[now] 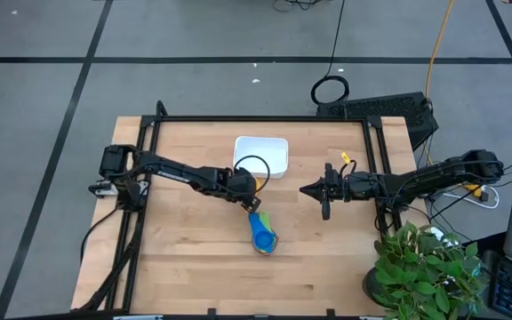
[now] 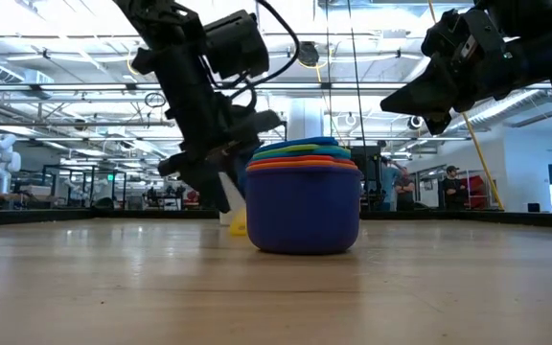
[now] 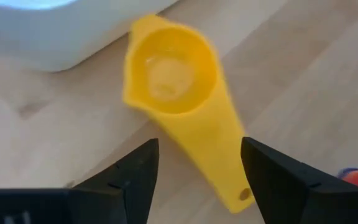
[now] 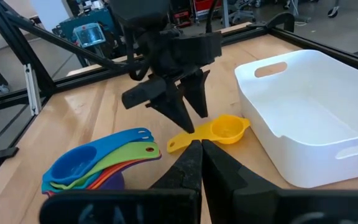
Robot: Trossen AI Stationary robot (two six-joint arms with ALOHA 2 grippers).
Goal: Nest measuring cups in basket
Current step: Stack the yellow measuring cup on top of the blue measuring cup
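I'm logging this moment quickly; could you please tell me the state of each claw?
Left claw: open, fingers straddling the yellow cup's handle, not gripping.
Right claw: shut, holding nothing.

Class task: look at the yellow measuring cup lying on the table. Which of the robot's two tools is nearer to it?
Left. The left tool hangs open directly over the yellow measuring cup, straddling its handle. The right tool waits well off to the cup's side, shut.

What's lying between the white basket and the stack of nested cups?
The yellow measuring cup lies there on the table, with the left tool open over its handle; the right wrist view shows it.
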